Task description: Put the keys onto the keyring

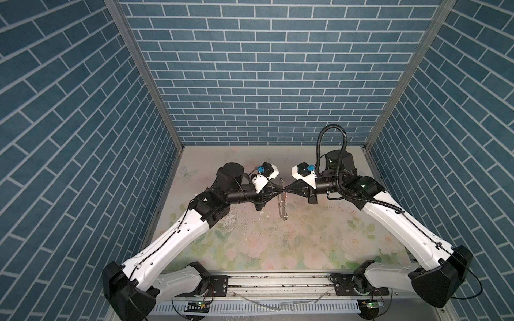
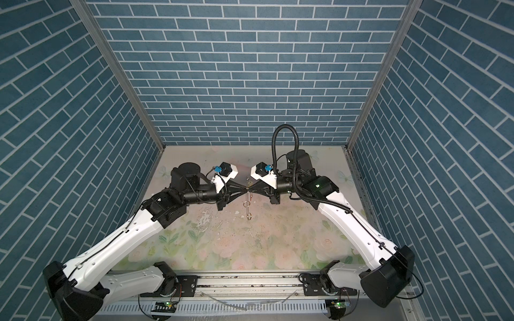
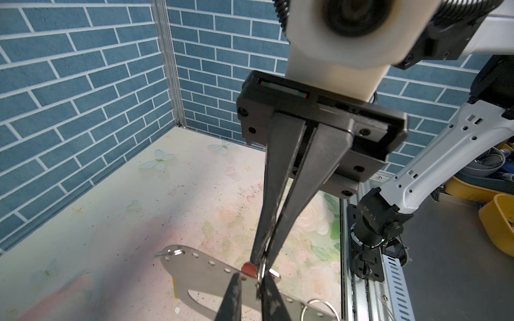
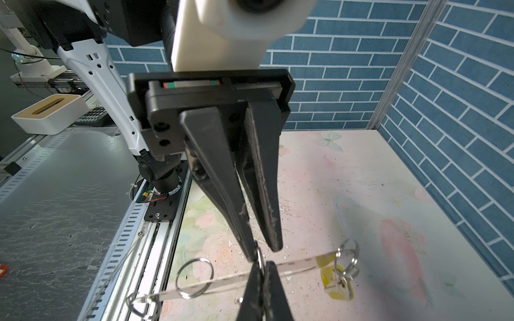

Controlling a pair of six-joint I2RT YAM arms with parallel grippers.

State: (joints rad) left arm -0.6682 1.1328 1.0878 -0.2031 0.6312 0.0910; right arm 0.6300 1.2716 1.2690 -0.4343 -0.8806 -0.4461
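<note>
Matt flat keyring (image 3: 200,275), shiny metal rings (image 3: 176,252), glossy red plastic tag (image 3: 249,270); scuffed matt jaws

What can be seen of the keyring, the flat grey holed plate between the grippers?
The keyring is a thin flat grey plate, metal by its look, with a rounded end, a long oval cut-out and small holes along one edge. Silver split rings hang from several holes; an end ring carries a yellow-tagged key. It is held above the table, edge-on in both top views. The right gripper is shut on a mid-edge ring beside a red tag; the left gripper flanks the plate, grip unclear.
</note>
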